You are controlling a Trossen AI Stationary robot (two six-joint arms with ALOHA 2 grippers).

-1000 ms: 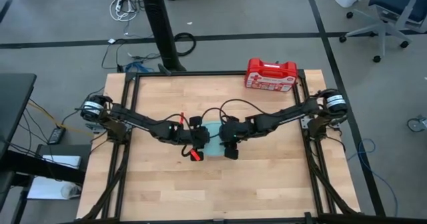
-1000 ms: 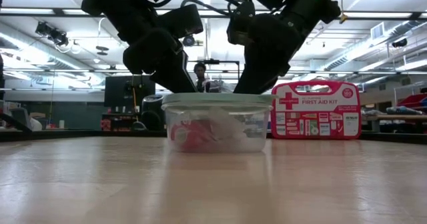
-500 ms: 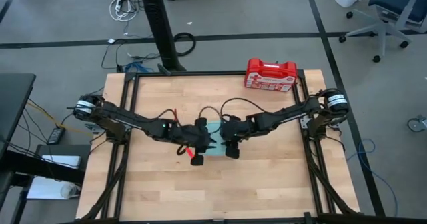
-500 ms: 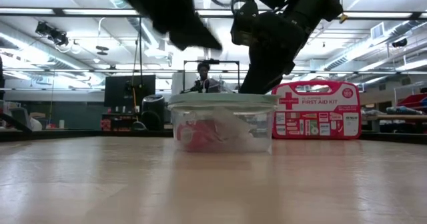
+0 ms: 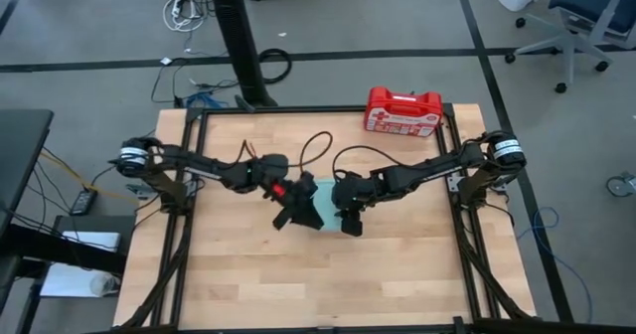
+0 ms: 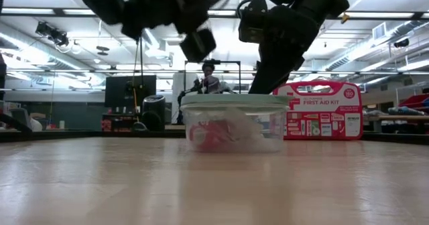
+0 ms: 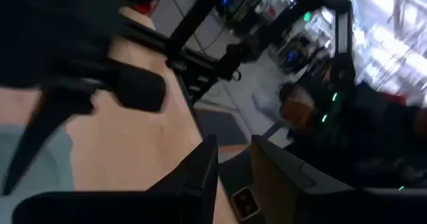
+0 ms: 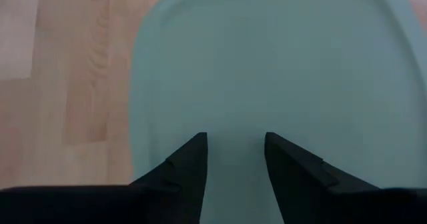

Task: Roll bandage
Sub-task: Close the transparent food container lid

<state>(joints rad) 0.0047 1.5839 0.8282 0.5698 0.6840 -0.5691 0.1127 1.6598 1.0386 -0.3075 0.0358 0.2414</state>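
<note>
- My right gripper hangs just over the pale green lid of a clear container near the table's middle, jaws released, gripping nothing.
- My left gripper hovers tilted beside that container, jaws parted and empty.
- The bandage lies red inside the container.
- A first-aid case stands at the far edge.
</note>
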